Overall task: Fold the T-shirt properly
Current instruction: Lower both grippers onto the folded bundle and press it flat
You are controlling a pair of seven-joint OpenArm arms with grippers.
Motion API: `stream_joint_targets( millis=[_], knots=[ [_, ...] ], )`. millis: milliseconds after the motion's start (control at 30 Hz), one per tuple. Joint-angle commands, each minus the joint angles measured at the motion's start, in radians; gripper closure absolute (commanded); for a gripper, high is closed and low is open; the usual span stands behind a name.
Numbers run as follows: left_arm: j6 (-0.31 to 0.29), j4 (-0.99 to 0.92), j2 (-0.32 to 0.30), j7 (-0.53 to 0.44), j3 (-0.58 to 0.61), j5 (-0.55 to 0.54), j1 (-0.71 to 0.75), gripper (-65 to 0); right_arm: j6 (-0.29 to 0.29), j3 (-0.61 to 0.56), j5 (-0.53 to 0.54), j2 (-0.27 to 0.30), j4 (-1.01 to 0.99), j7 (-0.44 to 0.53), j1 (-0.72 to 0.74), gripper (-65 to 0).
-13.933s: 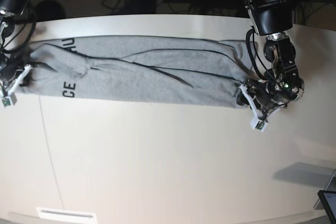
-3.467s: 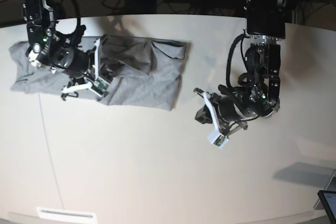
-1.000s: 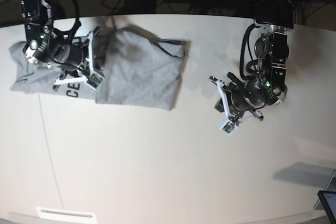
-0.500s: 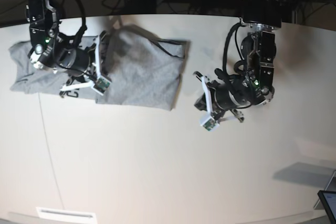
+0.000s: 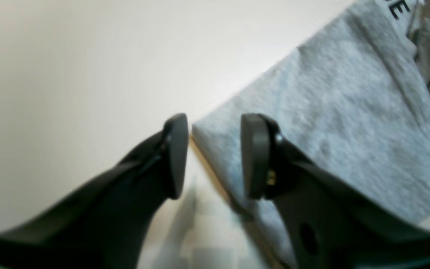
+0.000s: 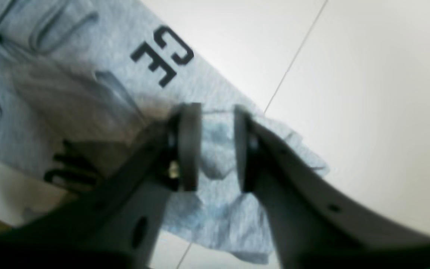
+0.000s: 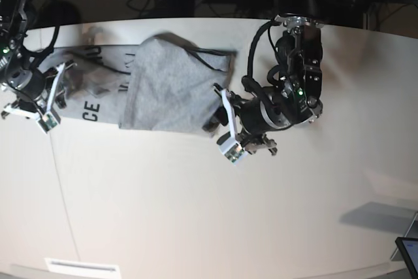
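My left hand (image 5: 215,155) is hovering above the T-shirt's (image 7: 170,86) corner with parted jaws; my right hand (image 6: 217,145) is hovering, jaws parted, over its far-edge end.

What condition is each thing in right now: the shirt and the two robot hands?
T-shirt: partly folded, one end doubled over the middle, printed letters showing on the other end, lying rumpled on the table.
Left gripper: open, fingers above the shirt's folded corner.
Right gripper: open, fingers above the shirt's printed end.
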Motion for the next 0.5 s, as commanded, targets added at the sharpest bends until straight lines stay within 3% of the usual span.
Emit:
stream_joint_targets(
  millis=[0, 67, 133, 467],
  knots=[
    [-0.005, 0.036, -0.011, -0.023, -0.003, -0.015, -0.010, -30.6, -0.003, 0.013, 0.006, 0.014, 0.016, 0.018, 0.005, -25.4],
    [-0.005, 0.049, -0.014, -0.023, -0.003, -0.015, 0.007, -34.6, -0.003, 0.013, 0.007, 0.014, 0.016, 0.019, 0.003, -34.7],
    [-0.005, 0.046, -0.013, -0.021, -0.001, -0.015, 0.010, -36.3, -0.003, 0.013, 0.007, 0.010, 0.016, 0.019, 0.003, -39.6],
    [-0.005, 0.043, -0.007, -0.026, 0.194, -0.007, 0.015, -35.6, -0.003, 0.015, 0.007, -0.029, 0.016, 0.031, 0.003, -39.9]
  ],
)
